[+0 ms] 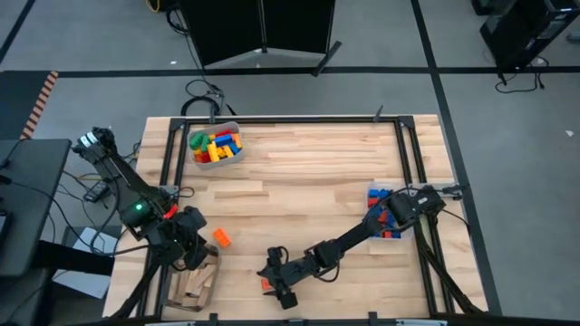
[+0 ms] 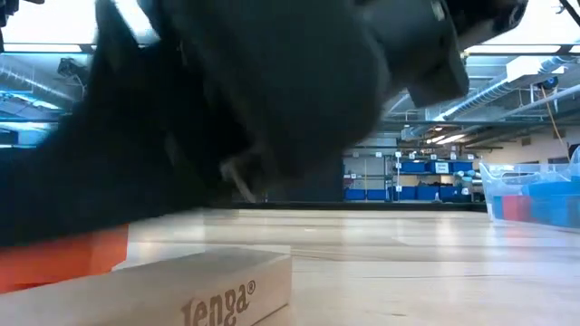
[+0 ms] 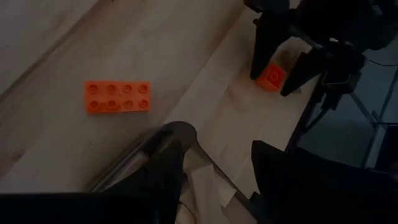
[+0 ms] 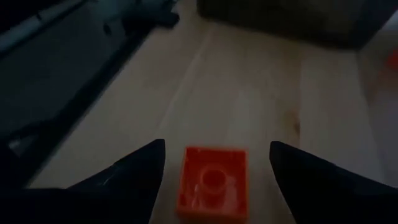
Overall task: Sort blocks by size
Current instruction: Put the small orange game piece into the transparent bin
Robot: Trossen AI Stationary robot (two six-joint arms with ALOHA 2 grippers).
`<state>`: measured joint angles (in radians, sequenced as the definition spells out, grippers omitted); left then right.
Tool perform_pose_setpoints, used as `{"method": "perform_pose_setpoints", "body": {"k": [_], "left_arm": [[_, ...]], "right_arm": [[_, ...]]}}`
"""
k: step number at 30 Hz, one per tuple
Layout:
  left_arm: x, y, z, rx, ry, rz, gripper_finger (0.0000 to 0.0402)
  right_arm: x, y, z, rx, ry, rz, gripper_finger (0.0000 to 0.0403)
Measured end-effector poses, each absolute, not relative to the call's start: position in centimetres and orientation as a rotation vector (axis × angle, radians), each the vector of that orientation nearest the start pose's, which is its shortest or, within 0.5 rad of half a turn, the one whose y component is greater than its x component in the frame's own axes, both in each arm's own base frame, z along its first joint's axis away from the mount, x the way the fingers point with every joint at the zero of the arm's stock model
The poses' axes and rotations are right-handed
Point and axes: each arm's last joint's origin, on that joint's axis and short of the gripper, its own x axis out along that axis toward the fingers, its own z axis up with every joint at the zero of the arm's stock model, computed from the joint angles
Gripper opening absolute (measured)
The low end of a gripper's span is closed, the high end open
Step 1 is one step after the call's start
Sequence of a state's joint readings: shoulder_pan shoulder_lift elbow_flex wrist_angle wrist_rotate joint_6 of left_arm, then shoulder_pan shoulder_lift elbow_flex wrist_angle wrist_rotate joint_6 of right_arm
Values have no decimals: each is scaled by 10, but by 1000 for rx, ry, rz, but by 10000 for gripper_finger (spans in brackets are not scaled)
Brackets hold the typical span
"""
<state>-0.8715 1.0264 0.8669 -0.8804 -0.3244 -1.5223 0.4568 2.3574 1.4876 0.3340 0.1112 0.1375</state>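
I read "Jenga" on the wooden block (image 2: 154,290); my right pincer (image 4: 214,165) hangs open over a small red brick (image 4: 212,182).

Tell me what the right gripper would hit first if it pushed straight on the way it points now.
Likely the small red-orange brick lying on the table. It sits between the right gripper's open fingers, directly ahead, though the remaining gap is hard to judge.

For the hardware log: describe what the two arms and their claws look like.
Both arms are dark, jointed tubes. The left arm shows a green light and a red patch near its elbow. The right claw has two black tapered fingers; the left claw looks the same.
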Motion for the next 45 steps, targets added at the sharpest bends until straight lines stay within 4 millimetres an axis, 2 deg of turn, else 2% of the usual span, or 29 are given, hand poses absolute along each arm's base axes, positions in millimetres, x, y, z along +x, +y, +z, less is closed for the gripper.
{"method": "perform_pose_setpoints", "body": {"k": [4,8,16,21,24,28,33,37,41,45], "left_arm": [[125,-134,268,-807,984,244,197],[125,-134,268,-806,982,247,197],[125,-134,268,-804,980,249,197],[125,-134,268,-802,976,250,197],[125,-133,268,-799,963,256,197],[125,-133,268,-797,958,257,197],[126,-134,268,-801,955,253,197],[126,-134,268,-801,955,253,197],[126,-134,268,-801,955,252,197],[126,-134,268,-802,954,252,197]], "right_arm": [[445,215,81,-10,544,304,289],[445,215,80,6,545,299,265],[446,214,80,10,550,309,154],[449,206,80,75,576,320,153],[451,198,86,93,605,326,153],[447,177,110,-2,699,268,153],[437,132,164,-121,790,93,153],[416,96,206,-144,892,-39,153],[375,72,244,-94,1009,-230,153],[317,59,254,57,1110,-418,153]]}}
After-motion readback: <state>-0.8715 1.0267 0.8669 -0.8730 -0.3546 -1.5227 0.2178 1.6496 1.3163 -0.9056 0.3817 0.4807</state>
